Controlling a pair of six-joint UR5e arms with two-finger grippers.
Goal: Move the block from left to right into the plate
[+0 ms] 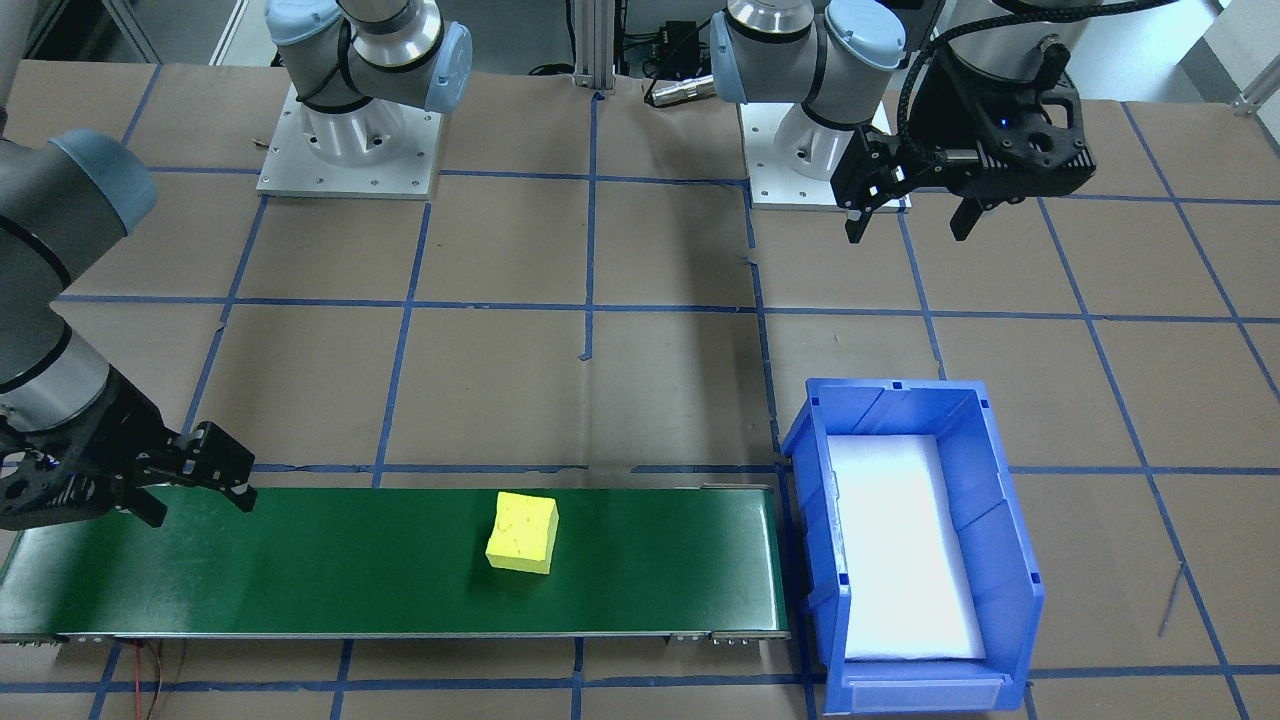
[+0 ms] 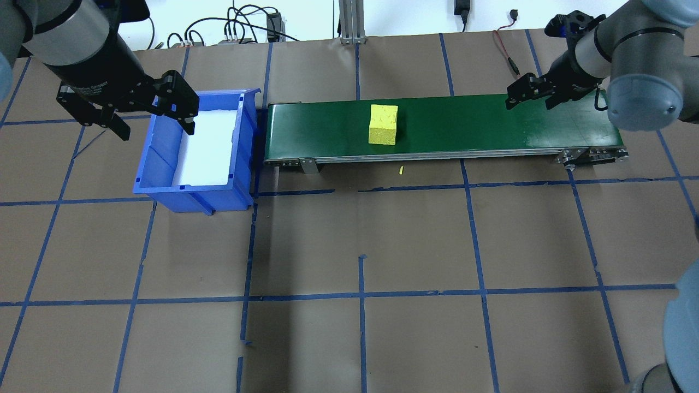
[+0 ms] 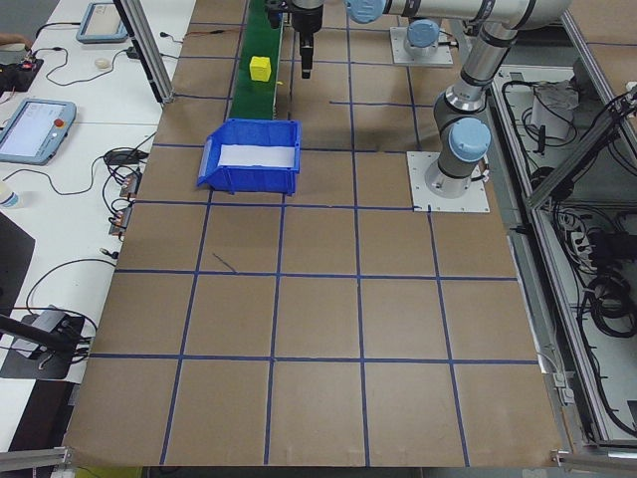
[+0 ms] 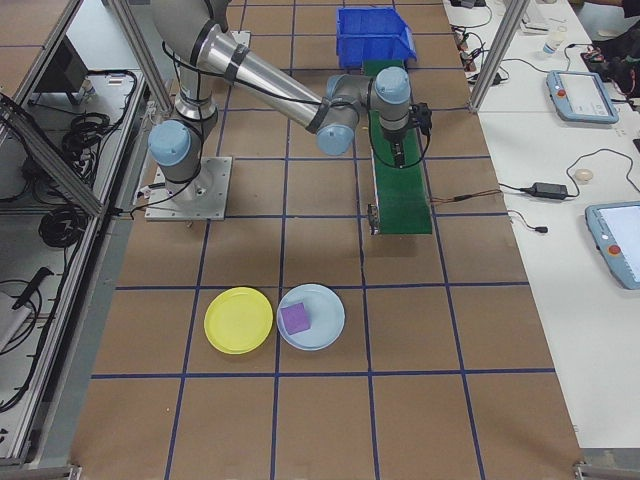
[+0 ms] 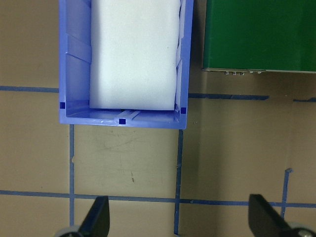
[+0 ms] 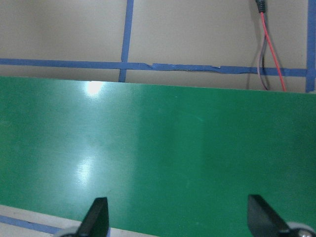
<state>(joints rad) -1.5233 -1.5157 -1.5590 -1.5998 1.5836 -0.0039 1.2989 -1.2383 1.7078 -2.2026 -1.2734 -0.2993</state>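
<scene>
While yellow block (image 2: 383, 124) sits mid green conveyor belt (image 2: 491, 128), right gripper (image 2: 534, 94) at 3 o'clock and left gripper (image 2: 148, 112) over blue bin (image 2: 164, 164) at 9 both w/ fingers apart.

From the wrist cameras only the 2 dark fingertips (image 5: 98, 215) of the left gripper show, its body cut off below the frame. The long green conveyor belt (image 6: 158, 158) runs off both sides of the right wrist view. In the left side view the small yellow foam block (image 3: 260, 68) is too distant for detail.
</scene>
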